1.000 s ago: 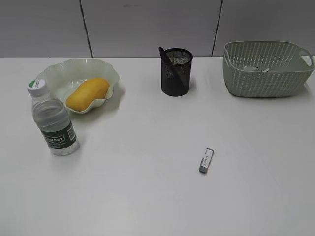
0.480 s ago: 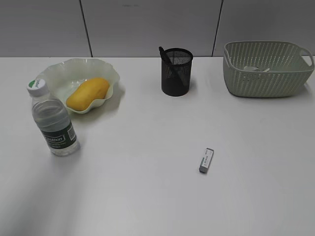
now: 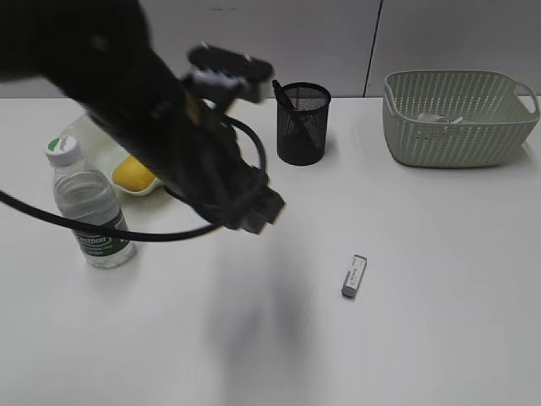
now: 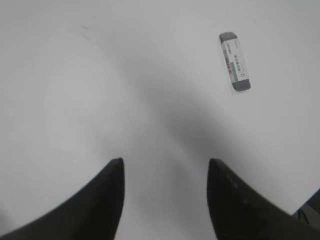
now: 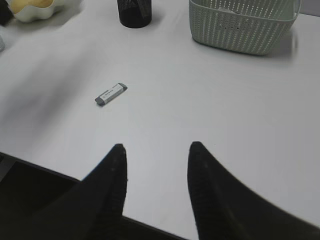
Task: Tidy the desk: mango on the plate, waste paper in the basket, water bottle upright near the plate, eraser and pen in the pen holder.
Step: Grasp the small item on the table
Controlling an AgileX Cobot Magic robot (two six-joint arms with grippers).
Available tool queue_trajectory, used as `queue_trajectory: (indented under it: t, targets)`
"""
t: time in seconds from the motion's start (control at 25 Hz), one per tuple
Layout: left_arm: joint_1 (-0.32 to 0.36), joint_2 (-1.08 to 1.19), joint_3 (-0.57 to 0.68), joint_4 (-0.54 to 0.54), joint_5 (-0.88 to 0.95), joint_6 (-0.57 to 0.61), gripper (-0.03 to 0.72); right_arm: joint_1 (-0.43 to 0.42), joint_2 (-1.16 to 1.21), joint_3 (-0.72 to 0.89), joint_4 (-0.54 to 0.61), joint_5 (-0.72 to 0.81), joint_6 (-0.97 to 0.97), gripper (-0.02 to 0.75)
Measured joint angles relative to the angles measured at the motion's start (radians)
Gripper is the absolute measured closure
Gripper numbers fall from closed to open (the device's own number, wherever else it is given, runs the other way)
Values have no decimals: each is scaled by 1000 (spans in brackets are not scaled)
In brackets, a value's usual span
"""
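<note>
Our left arm (image 3: 161,127) reaches in from the far left, a dark motion-blurred bulk slanting down toward the middle of the scene, with a black cable (image 3: 101,227) looping beneath it. Its left gripper (image 3: 262,211) sits at the low, near end of that slant, too blurred in the exterior view to read. In the left wrist view the left gripper (image 4: 165,172) has its two black fingers (image 4: 107,200) spread wide apart, nothing between them. Our right gripper (image 5: 156,165) shows only in its wrist view, fingers (image 5: 210,195) likewise parted and bare, poised over the near edge.
</note>
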Motion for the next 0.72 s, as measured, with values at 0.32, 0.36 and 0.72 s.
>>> queue_trajectory:
  t: [0.32,0.36,0.72]
  targets:
    - [-94,345,-270,-68,-6,-48,188,0,0,0,0,0,0,408]
    - [-107,374,-313,-72,-7,-61,188,0,0,0,0,0,0,408]
    - [-185,580,-563,74,22,-200,260,0,0,0,0,0,0,408]
